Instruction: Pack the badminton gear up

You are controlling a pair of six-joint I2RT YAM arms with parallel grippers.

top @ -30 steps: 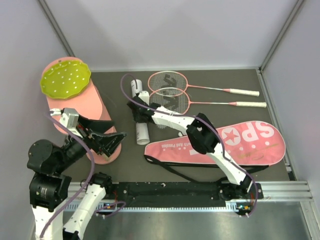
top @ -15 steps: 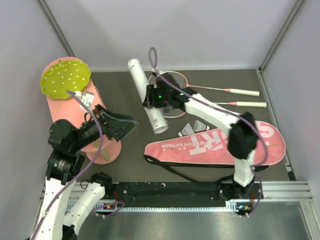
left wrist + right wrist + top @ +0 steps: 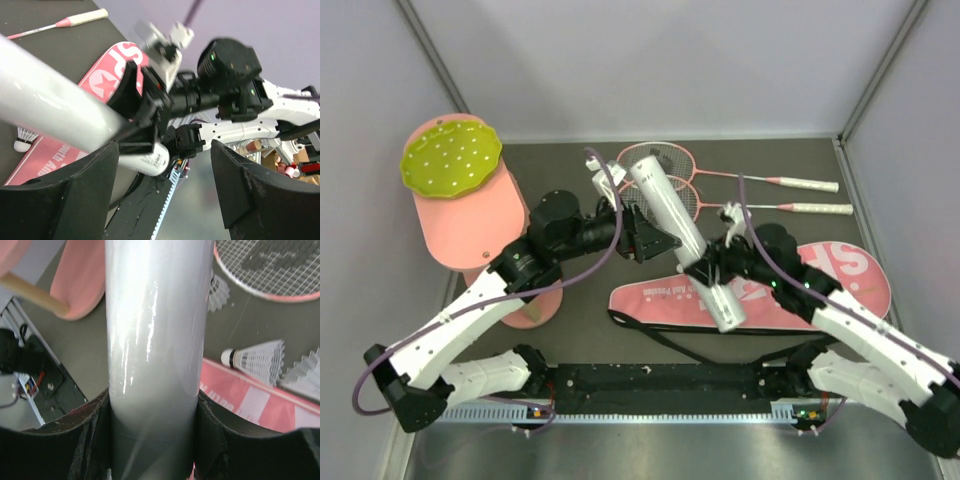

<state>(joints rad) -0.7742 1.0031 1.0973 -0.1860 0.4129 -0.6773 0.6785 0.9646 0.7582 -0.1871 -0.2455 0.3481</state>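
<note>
Care matters most in what looks like a handover: the white tube [image 3: 667, 207] hangs tilted above the bench [image 3: 548, 175], its lower part clenched between the right fingers [image 3: 85, 440] over the pink bag [image 3: 860, 270]. The left fingers [image 3: 70, 200] stand spread wide just beside its middle, grasping nothing. The left pair, I judge, should square up across the round wall and close gently before the right pair lets go, since the glossy tube looks slippery and easy to dent.
</note>
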